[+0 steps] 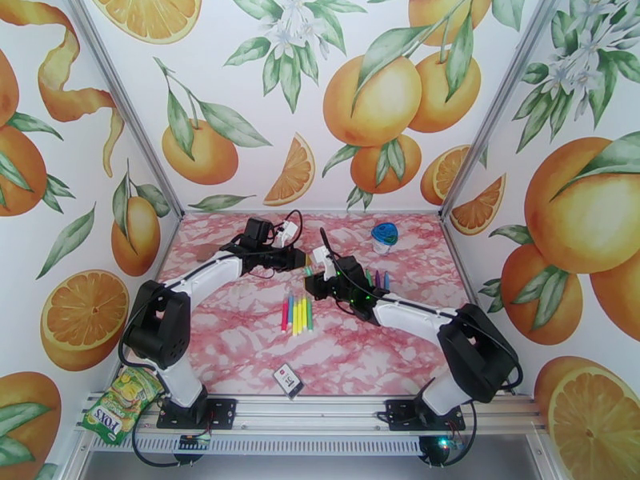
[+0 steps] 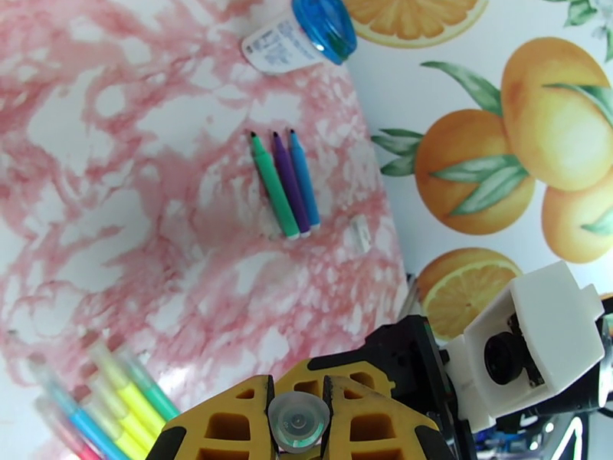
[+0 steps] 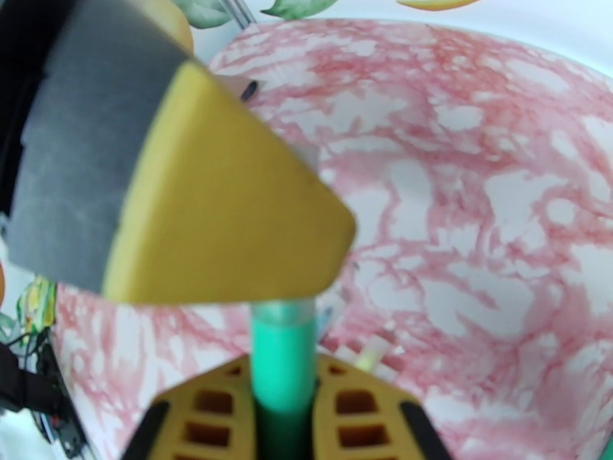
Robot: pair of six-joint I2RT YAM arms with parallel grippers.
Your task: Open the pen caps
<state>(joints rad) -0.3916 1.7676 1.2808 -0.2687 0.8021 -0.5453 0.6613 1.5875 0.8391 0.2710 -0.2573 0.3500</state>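
Pen, green, clamped in right hand (cap in left hand).

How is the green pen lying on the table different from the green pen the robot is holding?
The green pen on the table lies flat beside a purple pen; the held green pen is gripped in the right jaws. The table pen's dark tip is bare; the held pen wears a clear cap, pinched by the left jaws. Both are green.
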